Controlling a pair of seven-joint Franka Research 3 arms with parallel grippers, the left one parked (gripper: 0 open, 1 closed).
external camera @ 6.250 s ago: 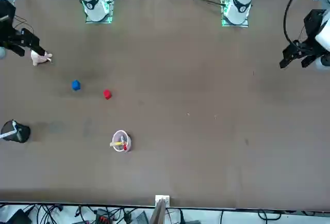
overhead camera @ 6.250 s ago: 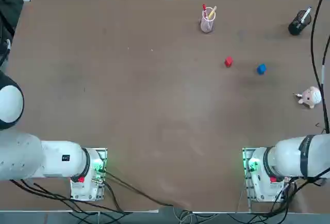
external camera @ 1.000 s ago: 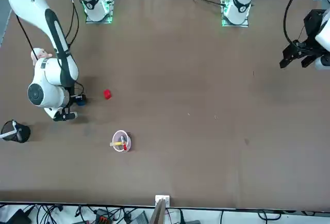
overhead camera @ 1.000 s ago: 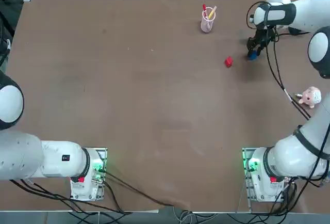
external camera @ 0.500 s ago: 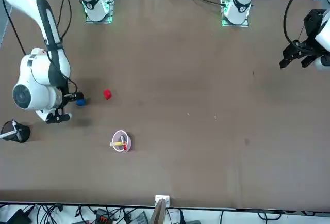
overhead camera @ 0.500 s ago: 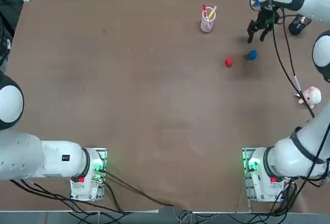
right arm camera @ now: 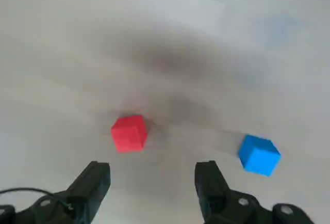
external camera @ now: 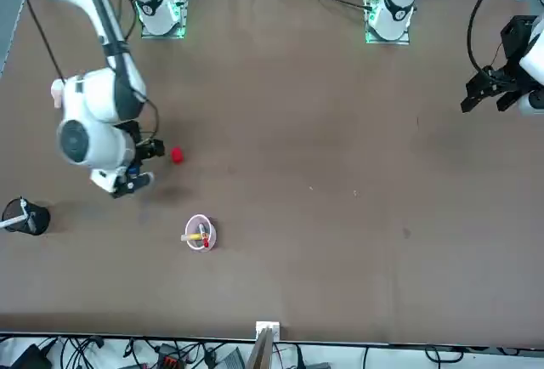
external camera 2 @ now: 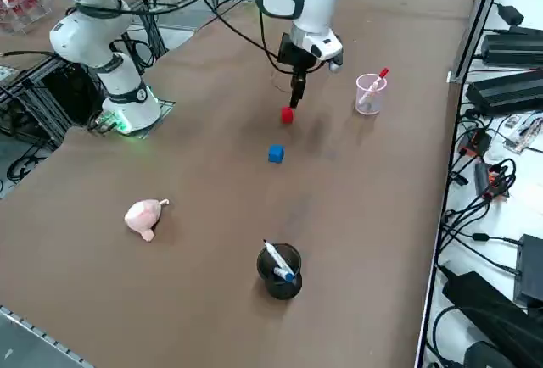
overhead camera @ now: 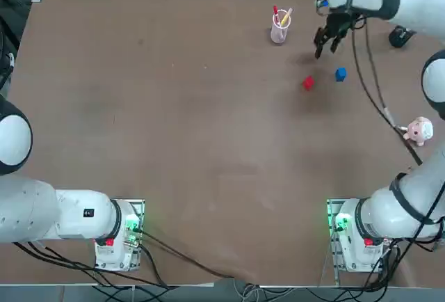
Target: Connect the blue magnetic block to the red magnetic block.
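Observation:
The red magnetic block [overhead camera: 308, 83] lies on the brown table, and the blue magnetic block [overhead camera: 340, 74] sits a short gap to its right; they do not touch. My right gripper [overhead camera: 325, 43] hangs open and empty above the table, just beyond the two cubes. In the right wrist view the red magnetic block [right arm camera: 129, 132] lies ahead of one finger [right arm camera: 94, 181], and the blue magnetic block [right arm camera: 259, 155] lies outside the other; the right gripper [right arm camera: 152, 180] holds nothing. The side view shows the red magnetic block [external camera 2: 287, 114], blue magnetic block [external camera 2: 276, 153] and right gripper [external camera 2: 297, 95]. In the front view the red magnetic block [external camera: 177, 155] shows beside the right gripper [external camera: 146, 165]; the blue one is hidden by the arm.
A clear cup with pens [overhead camera: 279, 27] stands beyond the cubes to the left. A black pen holder [overhead camera: 400, 35] is at the far right edge. A pink plush toy [overhead camera: 418, 130] lies nearer the robot on the right. The parked left arm stays at the near left.
My right gripper opened, let go of the blue block beside the red one, rose and shifted left above the cubes. The blue block now rests on the table.

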